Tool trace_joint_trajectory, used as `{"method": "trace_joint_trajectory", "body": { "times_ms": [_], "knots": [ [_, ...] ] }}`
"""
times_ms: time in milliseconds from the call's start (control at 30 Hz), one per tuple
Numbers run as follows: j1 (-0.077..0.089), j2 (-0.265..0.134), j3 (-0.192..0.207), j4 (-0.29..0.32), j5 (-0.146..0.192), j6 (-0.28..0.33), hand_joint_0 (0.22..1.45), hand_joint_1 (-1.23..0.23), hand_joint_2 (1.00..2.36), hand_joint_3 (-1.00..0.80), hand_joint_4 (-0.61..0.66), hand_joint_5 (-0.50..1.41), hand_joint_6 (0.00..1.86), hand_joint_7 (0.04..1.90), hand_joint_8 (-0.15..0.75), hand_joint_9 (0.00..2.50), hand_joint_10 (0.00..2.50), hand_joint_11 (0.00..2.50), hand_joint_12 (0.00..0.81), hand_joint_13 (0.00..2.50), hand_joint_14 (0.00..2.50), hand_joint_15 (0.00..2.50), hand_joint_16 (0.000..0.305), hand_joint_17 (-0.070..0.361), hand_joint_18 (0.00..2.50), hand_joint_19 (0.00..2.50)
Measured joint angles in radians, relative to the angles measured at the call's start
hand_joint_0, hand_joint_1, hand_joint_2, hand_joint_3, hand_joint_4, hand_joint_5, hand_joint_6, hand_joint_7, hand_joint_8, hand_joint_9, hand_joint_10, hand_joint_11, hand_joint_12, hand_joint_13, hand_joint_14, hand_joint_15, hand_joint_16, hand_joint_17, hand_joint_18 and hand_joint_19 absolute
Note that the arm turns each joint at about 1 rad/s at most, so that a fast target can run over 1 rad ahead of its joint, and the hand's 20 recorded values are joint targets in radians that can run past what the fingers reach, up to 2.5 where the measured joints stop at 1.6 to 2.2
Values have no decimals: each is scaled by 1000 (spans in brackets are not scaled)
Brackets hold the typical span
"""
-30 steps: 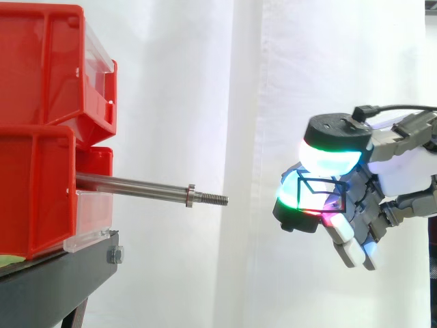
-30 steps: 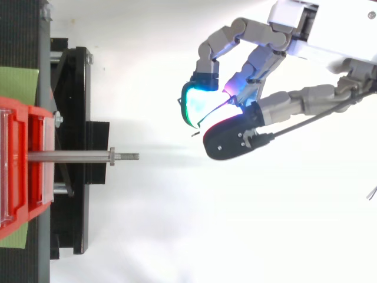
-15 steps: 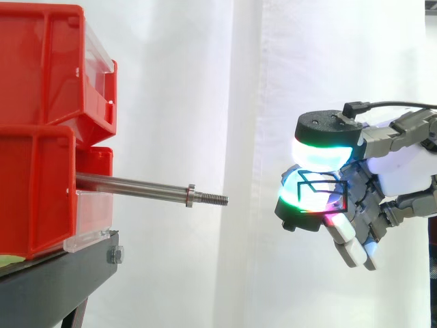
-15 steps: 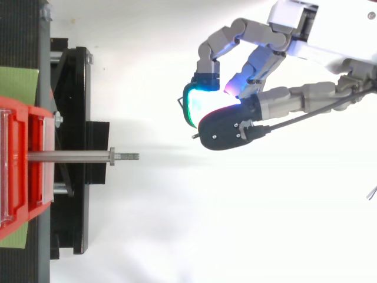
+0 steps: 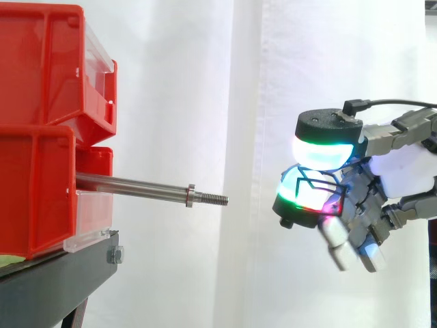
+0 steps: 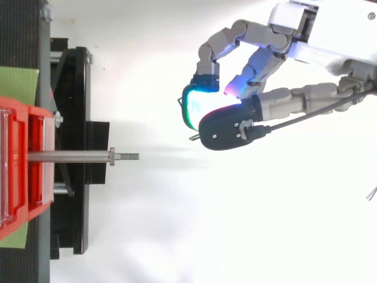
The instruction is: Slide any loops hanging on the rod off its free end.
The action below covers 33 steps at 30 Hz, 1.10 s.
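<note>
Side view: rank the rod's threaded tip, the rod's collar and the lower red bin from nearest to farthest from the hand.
1. Threaded tip, the free end of the rod, facing the hand, which pinches a thin loop.
2. Collar, just left of the tip.
3. Lower red bin, far left, at the rod's other end.

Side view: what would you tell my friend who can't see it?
A robot hand with glowing fingertips pinches a thin dark wire loop, off to the right of a bare silver metal rod. The rod sticks out from stacked red plastic bins on a black stand.
</note>
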Motion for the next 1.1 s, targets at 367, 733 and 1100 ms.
{"method": "trace_joint_trajectory", "body": {
  "times_ms": [367,733,1100],
  "knots": [
    [7,0,0,-10,23,-16,600,-646,1014,-308,-24,-124,874,1055,274,753,0,7,294,719,6,171,42,95,823,530],
    [8,0,0,-8,30,-55,598,-635,1014,-308,-17,-128,879,1034,289,883,5,200,311,830,10,284,45,101,867,593],
    [8,-1,-1,-4,30,-56,603,-639,1014,-304,-9,-127,882,1020,301,905,7,237,319,865,11,311,46,102,893,610]
  ]
}}
